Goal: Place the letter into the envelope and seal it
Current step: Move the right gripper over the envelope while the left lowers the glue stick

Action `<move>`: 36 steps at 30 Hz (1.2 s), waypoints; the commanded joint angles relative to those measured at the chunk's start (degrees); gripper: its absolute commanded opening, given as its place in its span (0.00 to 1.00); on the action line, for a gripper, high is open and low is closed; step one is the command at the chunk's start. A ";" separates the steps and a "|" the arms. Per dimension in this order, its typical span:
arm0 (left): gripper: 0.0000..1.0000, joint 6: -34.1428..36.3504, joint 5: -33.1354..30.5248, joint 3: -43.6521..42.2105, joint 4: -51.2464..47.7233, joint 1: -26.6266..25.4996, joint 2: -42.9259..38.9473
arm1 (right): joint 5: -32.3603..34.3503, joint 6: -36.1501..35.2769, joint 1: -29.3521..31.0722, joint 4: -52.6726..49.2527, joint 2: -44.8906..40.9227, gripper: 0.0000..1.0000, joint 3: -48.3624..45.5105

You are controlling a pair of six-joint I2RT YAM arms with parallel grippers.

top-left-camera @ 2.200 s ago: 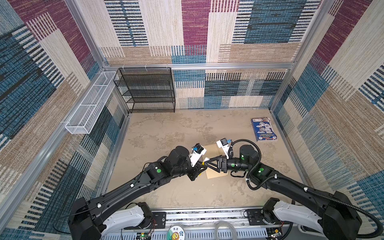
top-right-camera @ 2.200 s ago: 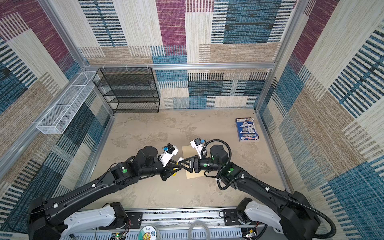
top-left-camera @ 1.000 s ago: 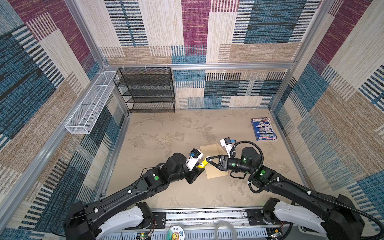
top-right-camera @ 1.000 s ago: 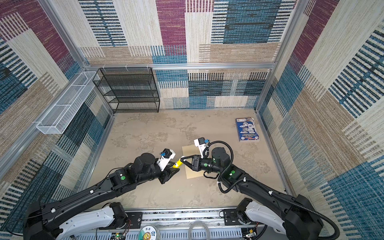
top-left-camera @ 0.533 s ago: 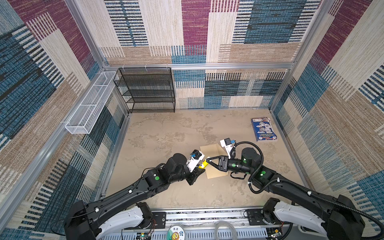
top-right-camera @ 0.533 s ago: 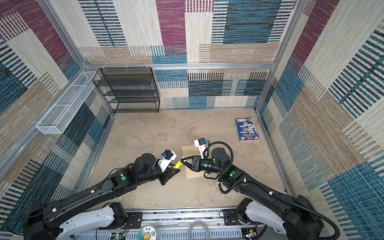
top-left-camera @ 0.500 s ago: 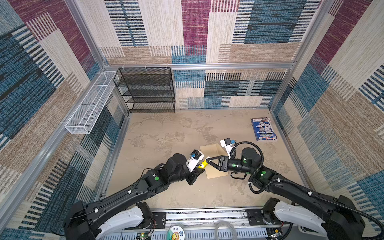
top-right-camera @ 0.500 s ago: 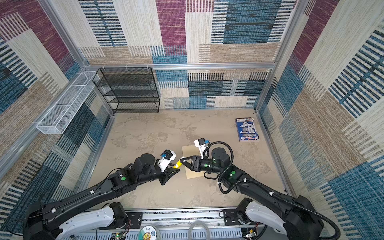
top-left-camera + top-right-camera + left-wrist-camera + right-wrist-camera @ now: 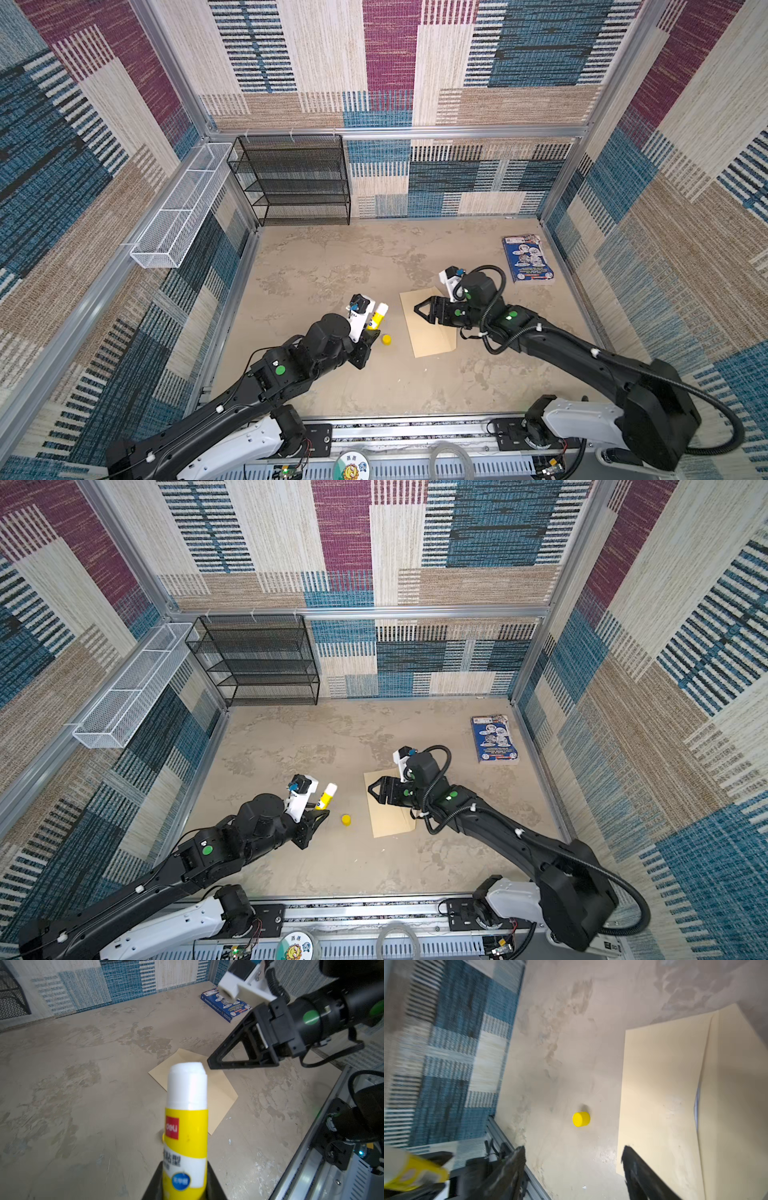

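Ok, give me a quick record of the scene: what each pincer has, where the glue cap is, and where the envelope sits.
left pincer: shut on the glue stick, uncapped, white tip bare
right pincer: open, empty, at the envelope's edge nearest the cap
yellow cap: loose on the table, between glue stick and envelope, touching neither
envelope: flat on the table, partly under the right arm
blue booklet: far right, by the wall
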 commanded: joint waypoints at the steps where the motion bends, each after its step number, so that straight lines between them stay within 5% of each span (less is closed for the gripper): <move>1: 0.03 -7.72 -5.29 1.45 -9.55 0.00 -3.08 | 4.04 -5.38 4.14 -4.10 7.70 0.74 5.46; 8: 0.02 -12.83 -6.83 2.81 -17.67 0.02 -11.15 | 9.99 -7.53 11.00 -8.54 24.61 0.66 17.53; 13: 0.01 -13.82 -7.69 2.39 -19.70 0.04 -14.34 | 11.13 -7.28 12.13 -9.43 28.72 0.61 20.20; 27: 0.01 -23.29 -8.04 -3.46 -17.33 0.58 -3.93 | 16.94 -6.86 8.91 -11.40 20.62 0.75 15.90; 36: 0.00 -24.81 -1.14 -5.90 -8.26 5.60 14.14 | 14.51 -9.08 -5.97 -11.10 1.29 0.81 2.21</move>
